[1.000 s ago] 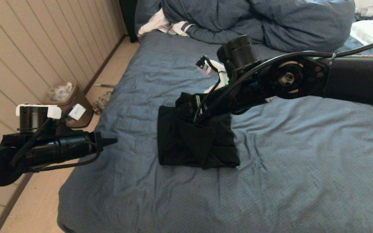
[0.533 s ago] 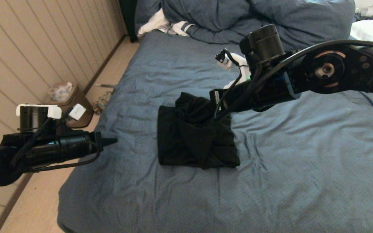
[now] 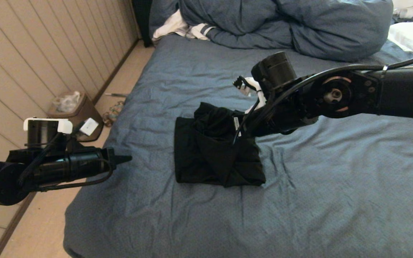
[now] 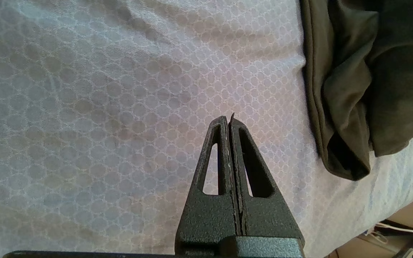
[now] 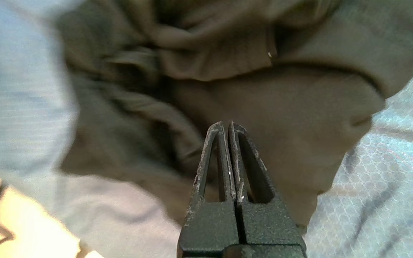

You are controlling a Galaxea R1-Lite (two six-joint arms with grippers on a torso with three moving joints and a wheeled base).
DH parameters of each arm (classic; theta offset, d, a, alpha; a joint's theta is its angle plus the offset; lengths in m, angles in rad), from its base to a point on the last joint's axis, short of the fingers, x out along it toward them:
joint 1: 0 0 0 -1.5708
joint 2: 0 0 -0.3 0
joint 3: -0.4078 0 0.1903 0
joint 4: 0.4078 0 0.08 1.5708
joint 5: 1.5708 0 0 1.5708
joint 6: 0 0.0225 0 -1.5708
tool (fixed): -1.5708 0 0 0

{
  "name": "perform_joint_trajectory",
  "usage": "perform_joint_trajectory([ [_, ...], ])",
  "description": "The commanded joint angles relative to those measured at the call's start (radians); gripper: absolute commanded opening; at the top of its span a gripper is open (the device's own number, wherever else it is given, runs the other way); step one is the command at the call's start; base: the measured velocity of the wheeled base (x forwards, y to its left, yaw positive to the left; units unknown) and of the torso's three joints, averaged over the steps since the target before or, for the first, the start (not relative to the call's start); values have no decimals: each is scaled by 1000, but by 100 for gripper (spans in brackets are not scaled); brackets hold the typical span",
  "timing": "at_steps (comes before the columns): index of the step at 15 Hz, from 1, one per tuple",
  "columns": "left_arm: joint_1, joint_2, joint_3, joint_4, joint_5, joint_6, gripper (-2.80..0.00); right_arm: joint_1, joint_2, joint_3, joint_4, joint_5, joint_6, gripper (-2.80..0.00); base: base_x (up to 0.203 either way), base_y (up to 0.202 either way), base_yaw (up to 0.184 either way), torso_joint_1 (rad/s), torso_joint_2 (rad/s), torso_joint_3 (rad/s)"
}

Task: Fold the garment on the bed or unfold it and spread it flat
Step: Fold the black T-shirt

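The garment (image 3: 210, 161) is a black T-shirt lying in a loose, roughly square folded bundle in the middle of the bed (image 3: 335, 179), bunched at its far edge. My right gripper (image 5: 225, 123) hovers just over the garment's (image 5: 281, 118) far right part, shut, with no cloth between its fingers. In the head view its tips are hidden against the black fabric. My left gripper (image 3: 129, 157) is shut and empty, held over the bed's left edge, apart from the garment (image 4: 371, 71); its tips (image 4: 228, 120) point at bare sheet.
A bunched blue-grey duvet (image 3: 281, 25) and a white striped cloth (image 3: 177, 27) lie at the head of the bed. A white pillow (image 3: 412, 37) sits at the far right. On the floor to the left, by the panelled wall, stands a brown bin (image 3: 74, 111).
My right gripper has closed with nothing in it. Its arm rose and swung right, then came back down over the garment's far edge. The left arm shifted only slightly.
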Motion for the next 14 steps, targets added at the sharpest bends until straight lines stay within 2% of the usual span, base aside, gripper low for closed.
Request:
perform_joint_trajectory([
  [1, 0, 9, -1, -3, -3, -2, -280, 8, 64, -3, -3, -15, -1, -280, 0, 0, 0, 0, 0, 0],
  [10, -2, 43, -10, -3, -1, 4, -280, 219, 152, -53, -6, -17, -3, -280, 0, 0, 0, 0, 0, 0],
  [14, -2, 55, -6, -34, -1, 4, -280, 220, 135, -65, -44, -19, -1, -280, 0, 0, 0, 0, 0, 0],
])
